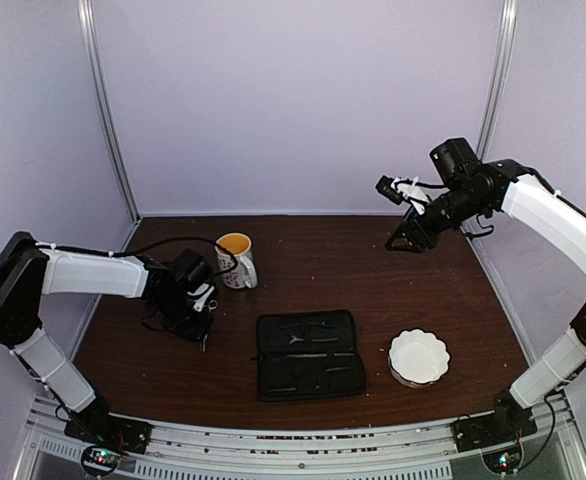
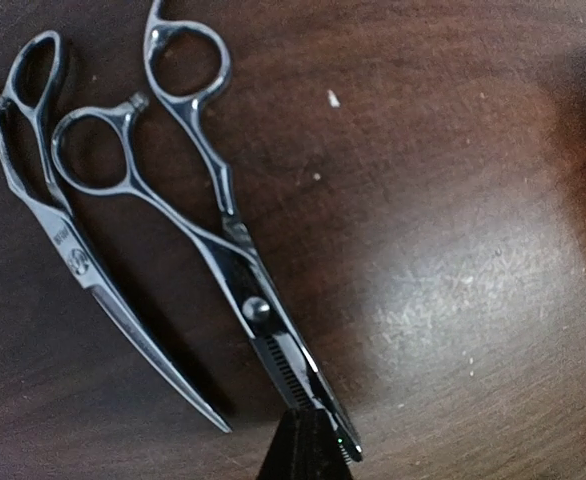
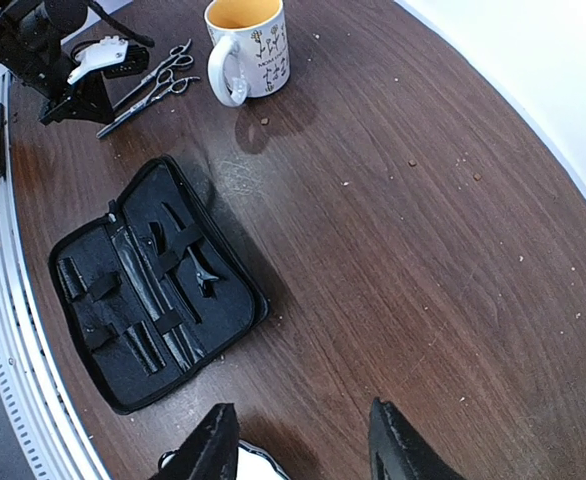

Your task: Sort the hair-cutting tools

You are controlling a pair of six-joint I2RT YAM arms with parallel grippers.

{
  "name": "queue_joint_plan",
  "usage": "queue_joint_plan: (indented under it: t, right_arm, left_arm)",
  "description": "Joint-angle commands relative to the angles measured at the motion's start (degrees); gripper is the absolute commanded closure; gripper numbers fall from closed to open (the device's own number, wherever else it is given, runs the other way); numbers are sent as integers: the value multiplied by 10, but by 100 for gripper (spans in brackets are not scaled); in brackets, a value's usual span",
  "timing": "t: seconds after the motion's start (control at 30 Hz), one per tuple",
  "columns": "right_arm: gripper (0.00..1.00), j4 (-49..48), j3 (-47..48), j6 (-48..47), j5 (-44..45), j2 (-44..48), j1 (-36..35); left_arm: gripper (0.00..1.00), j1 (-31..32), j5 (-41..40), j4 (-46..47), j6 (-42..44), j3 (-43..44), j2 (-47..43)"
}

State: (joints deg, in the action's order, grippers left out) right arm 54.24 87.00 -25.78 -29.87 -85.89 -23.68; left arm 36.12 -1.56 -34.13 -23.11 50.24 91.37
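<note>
Two grippers, left first. Left gripper (image 2: pixel 308 442): pressed shut, fingertips down at the blade tip of the toothed scissors (image 2: pixel 243 290), touching it; cannot tell whether truly pinched. Toothed scissors flat on the brown table (image 1: pixel 353 270), left side, blades closed. Just beside them the plain scissors (image 2: pixel 68 240), also flat, ring handles close against the other pair's. Near both, the white patterned mug (image 1: pixel 236 260), upright. Right gripper (image 3: pixel 303 440): fingers apart, nothing between, high over the far right of the table. Below it, near the front edge, the black case (image 3: pixel 153 280) lying open, a small black clip (image 3: pixel 206 277) inside; right of the case, a white bowl (image 1: pixel 419 357).
</note>
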Motion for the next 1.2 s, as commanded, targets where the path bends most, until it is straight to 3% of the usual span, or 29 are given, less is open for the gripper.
queue_joint_plan:
  t: [0.0,0.2,0.53,0.9,1.17]
  right_arm:
    - [55,-6,-2,-7,-22,-4,2]
    - [55,-10,-10,-9,-12,-1,3]
    - [55,-11,-17,-12,-14,0,2]
    - [55,-22,-33,-15,-9,8,2]
    - [55,-17,-27,-8,-16,-1,2]
  left_arm:
    - [100,0,-21,-1,-6,38,1]
    - [100,0,-54,-38,8,59,-5]
    - [100,1,-102,-63,46,78,62]
    - [100,50,-43,-30,89,99,109]
    - [91,73,-27,1,121,166,154]
